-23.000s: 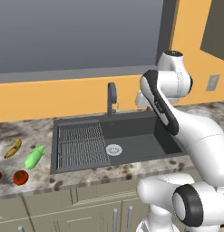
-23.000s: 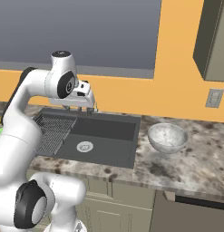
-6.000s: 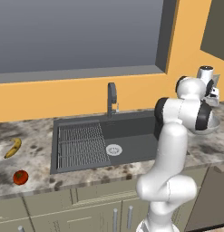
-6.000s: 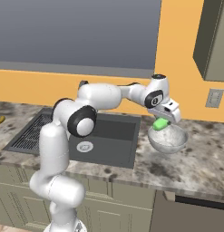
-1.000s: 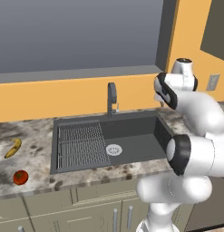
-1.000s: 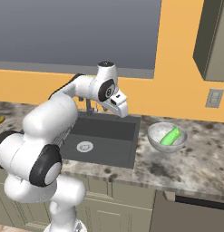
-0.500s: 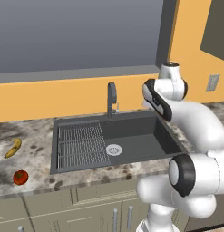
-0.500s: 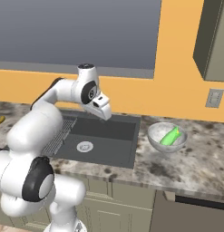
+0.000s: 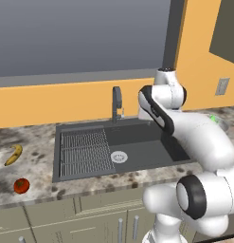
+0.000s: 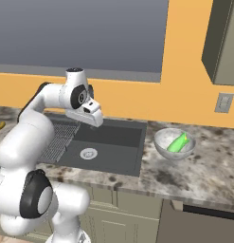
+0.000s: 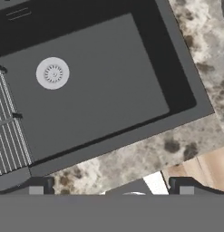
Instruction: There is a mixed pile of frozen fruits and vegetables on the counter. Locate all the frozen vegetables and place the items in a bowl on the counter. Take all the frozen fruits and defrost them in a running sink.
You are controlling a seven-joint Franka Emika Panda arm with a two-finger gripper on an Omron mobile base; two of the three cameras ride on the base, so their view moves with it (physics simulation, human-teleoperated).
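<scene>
gripper (image 10: pixel 95 124): jaws wide apart, empty, above the sink (image 10: pixel 116 153)
cucumber (image 10: pixel 177 142): in the bowl (image 10: pixel 162 144), right of the sink
banana (image 9: pixel 13 155): on the counter (image 9: pixel 35 144), left of the sink
tomato (image 9: pixel 21 185): nearer the counter's front edge than the banana

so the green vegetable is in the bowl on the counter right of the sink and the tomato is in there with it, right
Not quite. The bowl right of the sink holds the green vegetable alone, as the right base view shows. The tomato lies on the counter left of the sink, near the banana, in the left base view.
</scene>
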